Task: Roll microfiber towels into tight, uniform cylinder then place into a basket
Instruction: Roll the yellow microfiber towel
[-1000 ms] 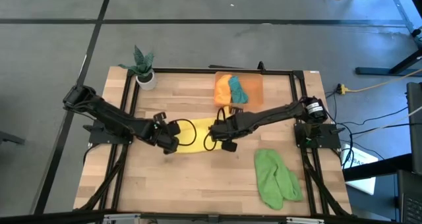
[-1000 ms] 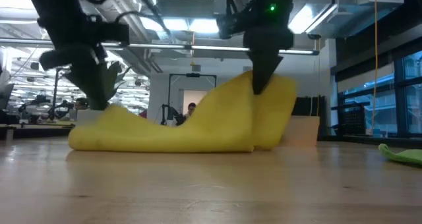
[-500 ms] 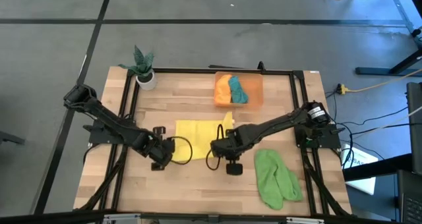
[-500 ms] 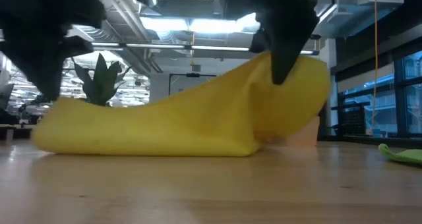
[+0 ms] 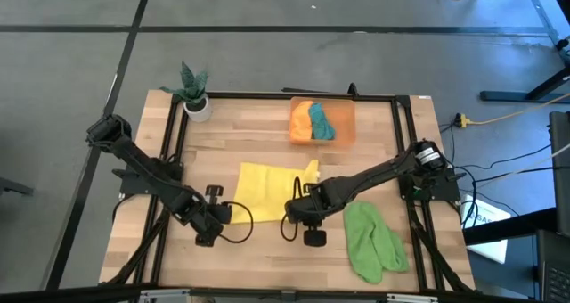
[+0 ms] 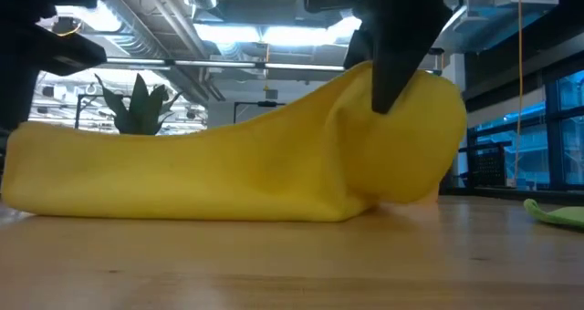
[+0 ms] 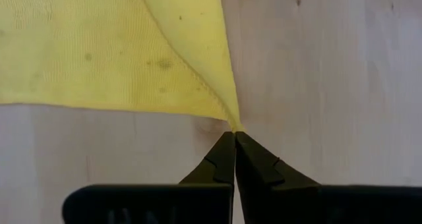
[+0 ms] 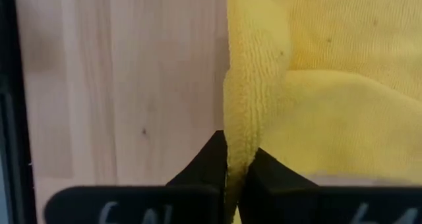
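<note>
The yellow towel (image 5: 267, 184) lies mid-table, its far part flat on the wood. In the low view (image 6: 228, 173) its right side rises off the table. My left gripper (image 5: 228, 210) is shut on its near left corner. My right gripper (image 5: 297, 201) is shut on its near right edge. The orange basket (image 5: 344, 118) stands at the far edge and holds the orange towel (image 5: 301, 121) and the teal towel (image 5: 321, 121). The light green towel (image 5: 372, 239) lies crumpled at the near right. My left gripper pinches the very tip of the towel's corner (image 7: 232, 122) between its two fingertips. The corner is low over the wood, and the cloth fans out from it, drawn taut. My right gripper pinches a thick, folded edge of the towel (image 8: 239, 141) between its two fingers, coming from above. The edge is lifted off the table (image 6: 392, 118), and the cloth slopes down from it toward the left.
A white pot with a green plant (image 5: 196, 94) stands at the far left corner. A black frame (image 5: 405, 134) runs along the table's sides. Bare wood (image 5: 258, 258) lies between the yellow towel and the near edge.
Both grippers have gone toward the table's near edge, each keeping its hold. The yellow towel has been drawn out from a bunched fold and spread wider and flatter. Its near edge has come nearer while its far part has stayed.
</note>
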You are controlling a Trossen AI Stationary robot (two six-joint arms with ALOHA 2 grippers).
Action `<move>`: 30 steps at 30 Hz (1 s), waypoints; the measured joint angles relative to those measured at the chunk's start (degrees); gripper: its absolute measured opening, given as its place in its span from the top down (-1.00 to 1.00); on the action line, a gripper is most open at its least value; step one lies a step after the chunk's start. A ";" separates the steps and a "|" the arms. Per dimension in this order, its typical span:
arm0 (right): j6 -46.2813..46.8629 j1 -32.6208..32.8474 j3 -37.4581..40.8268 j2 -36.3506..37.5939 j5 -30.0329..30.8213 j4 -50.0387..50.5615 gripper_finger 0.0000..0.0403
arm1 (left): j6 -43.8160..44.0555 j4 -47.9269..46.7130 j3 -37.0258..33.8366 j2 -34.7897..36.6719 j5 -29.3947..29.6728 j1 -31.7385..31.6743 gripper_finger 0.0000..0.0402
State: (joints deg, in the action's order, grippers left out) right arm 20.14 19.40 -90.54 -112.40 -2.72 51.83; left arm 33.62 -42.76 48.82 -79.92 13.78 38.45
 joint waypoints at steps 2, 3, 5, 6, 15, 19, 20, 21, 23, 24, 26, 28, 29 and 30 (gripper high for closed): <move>0.59 0.53 0.00 -0.01 0.01 0.02 0.82 | 0.48 -0.02 0.00 0.00 0.00 0.53 1.00; 0.57 0.81 0.00 0.00 0.02 -0.14 0.77 | 0.62 0.02 0.00 0.00 0.03 0.79 1.00; 0.55 1.34 0.00 -0.01 0.05 -0.62 0.66 | 0.73 0.14 0.00 0.00 0.09 1.01 1.00; 0.55 1.62 0.00 -0.02 0.04 -1.00 0.61 | 0.72 0.17 0.00 0.00 0.07 1.03 1.00; 0.87 6.06 0.00 -0.02 -0.15 1.67 0.35 | 0.75 0.19 0.00 0.00 0.04 1.02 1.00; 4.53 8.83 0.00 -0.01 4.11 4.27 0.35 | 0.75 0.19 -0.02 0.00 0.06 1.02 1.00; 5.24 9.51 0.00 -0.02 5.93 4.76 0.35 | 0.75 0.19 -0.02 0.00 0.12 1.02 1.00; 6.06 10.20 0.00 -0.02 7.73 5.10 0.35 | 0.75 0.19 -0.02 0.00 0.25 1.00 1.00; 8.38 11.44 0.00 -0.09 11.89 6.01 0.35 | 0.75 0.19 -0.02 0.00 0.42 0.94 1.00; 9.82 12.00 0.00 -0.37 13.63 6.03 0.35 | 0.75 0.20 -0.02 0.00 0.44 0.95 1.00; 12.77 13.12 0.00 -1.12 15.45 6.23 0.35 | 0.77 0.22 -0.02 0.00 0.46 0.95 1.00; 14.94 14.23 0.00 -2.17 15.57 6.16 0.35 | 0.77 0.23 -0.02 0.00 0.48 0.95 1.00; 15.71 14.83 0.00 -2.81 15.58 6.16 0.35 | 0.77 0.24 -0.02 0.00 0.48 0.95 1.00; 16.12 15.43 0.00 -3.46 15.57 6.12 0.35 | 0.76 0.27 -0.02 0.00 0.48 0.95 1.00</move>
State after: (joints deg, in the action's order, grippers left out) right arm 36.26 34.83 -90.54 -115.86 12.85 57.95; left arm 34.38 -42.49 48.80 -79.92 14.26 39.40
